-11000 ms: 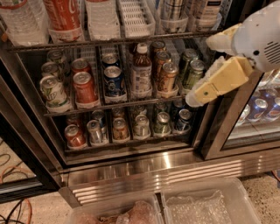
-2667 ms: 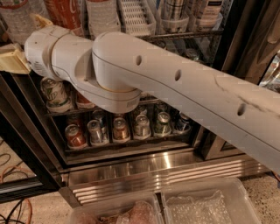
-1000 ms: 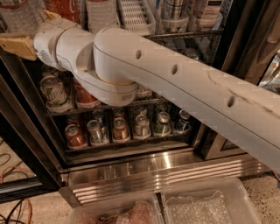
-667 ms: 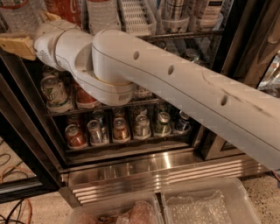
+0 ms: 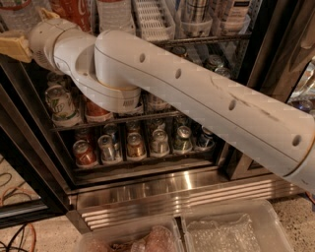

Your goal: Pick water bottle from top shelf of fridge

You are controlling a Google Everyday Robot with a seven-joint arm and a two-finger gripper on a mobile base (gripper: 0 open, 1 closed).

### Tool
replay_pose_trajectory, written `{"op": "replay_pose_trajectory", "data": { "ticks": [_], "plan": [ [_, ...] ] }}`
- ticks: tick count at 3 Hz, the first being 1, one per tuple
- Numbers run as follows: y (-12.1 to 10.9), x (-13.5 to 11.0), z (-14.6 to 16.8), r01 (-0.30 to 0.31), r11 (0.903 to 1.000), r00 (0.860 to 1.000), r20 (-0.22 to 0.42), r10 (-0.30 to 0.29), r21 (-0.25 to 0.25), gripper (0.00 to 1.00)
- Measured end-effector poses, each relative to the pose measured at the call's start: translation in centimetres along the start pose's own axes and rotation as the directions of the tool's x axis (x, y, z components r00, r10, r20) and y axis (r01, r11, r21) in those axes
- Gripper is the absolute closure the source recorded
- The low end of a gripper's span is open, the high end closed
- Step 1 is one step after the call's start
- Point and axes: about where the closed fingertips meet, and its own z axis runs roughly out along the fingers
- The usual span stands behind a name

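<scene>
The fridge (image 5: pixel 172 189) stands open in front of me. Its top shelf (image 5: pixel 211 39) runs along the upper edge of the view and holds tall bottles in clear lane trays. A clear ribbed water bottle (image 5: pixel 13 15) stands at the far left of that shelf, with only its lower body in view. My gripper (image 5: pixel 25 32) is at the top left, level with the shelf front and just below that bottle. Its beige fingers (image 5: pixel 14 47) are spread apart and hold nothing. My white arm crosses the view from the lower right and hides much of the middle rack.
A red-labelled cola bottle (image 5: pixel 74 9) and another clear bottle (image 5: pixel 115 11) stand right of the gripper. Racks of cans (image 5: pixel 133 145) fill the lower shelves. The black door frame (image 5: pixel 22 157) runs down the left. Clear plastic bins (image 5: pixel 231 231) sit on the floor below, cables (image 5: pixel 15 194) at left.
The arm has swung from the right side of the fridge across to the top left. Over the last second the gripper has barely moved.
</scene>
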Motion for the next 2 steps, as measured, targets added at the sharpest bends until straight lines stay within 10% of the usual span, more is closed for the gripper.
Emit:
{"op": "replay_pose_trajectory", "data": {
  "ticks": [2],
  "plan": [
    [-0.03,0.15,0.45,-0.007,1.0000,1.000,0.003,0.007,-0.002,0.46]
  ]
}}
